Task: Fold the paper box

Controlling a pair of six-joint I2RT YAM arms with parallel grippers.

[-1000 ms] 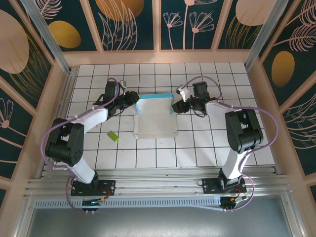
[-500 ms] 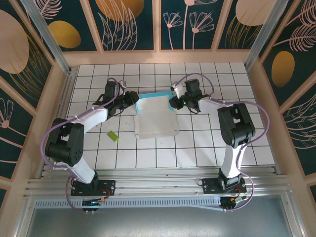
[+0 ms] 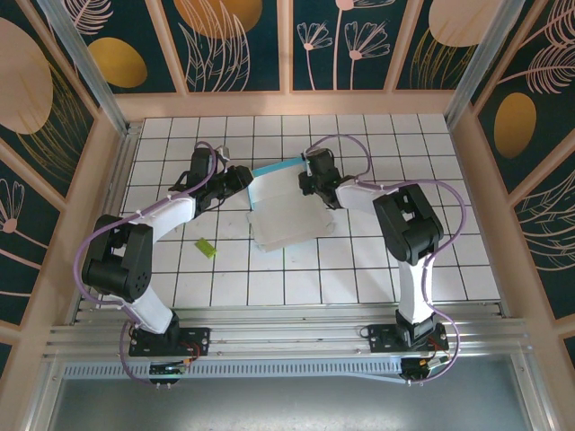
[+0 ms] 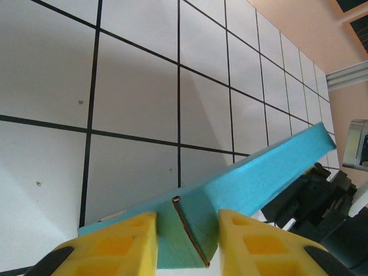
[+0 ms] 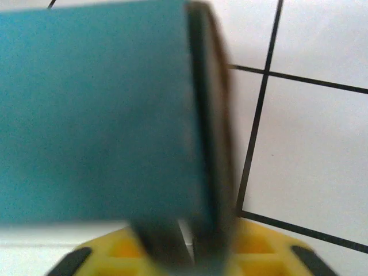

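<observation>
The paper box (image 3: 289,223) lies on the white tiles mid-table, white inside facing up, its turquoise back wall (image 3: 274,168) raised. My left gripper (image 3: 249,180) is shut on the box's back-left corner. In the left wrist view the yellow fingers (image 4: 123,244) squeeze a folded turquoise corner flap (image 4: 198,221) of the paper box (image 4: 270,172), and my left gripper (image 4: 187,244) is closed around it. My right gripper (image 3: 306,180) sits at the right end of the back wall. In the blurred right wrist view my right gripper (image 5: 190,256) is not yet shut on the turquoise wall's edge (image 5: 92,115).
A small yellow-green piece (image 3: 206,248) lies on the tiles left of the box, in front of the left arm. Wooden walls ring the tiled floor (image 3: 377,260). The right arm's forearm (image 3: 359,190) stretches across the tiles right of the box.
The right gripper swung left and moved up to the right end of the back wall, pushing it inward. The box has skewed slightly. The left gripper held still.
</observation>
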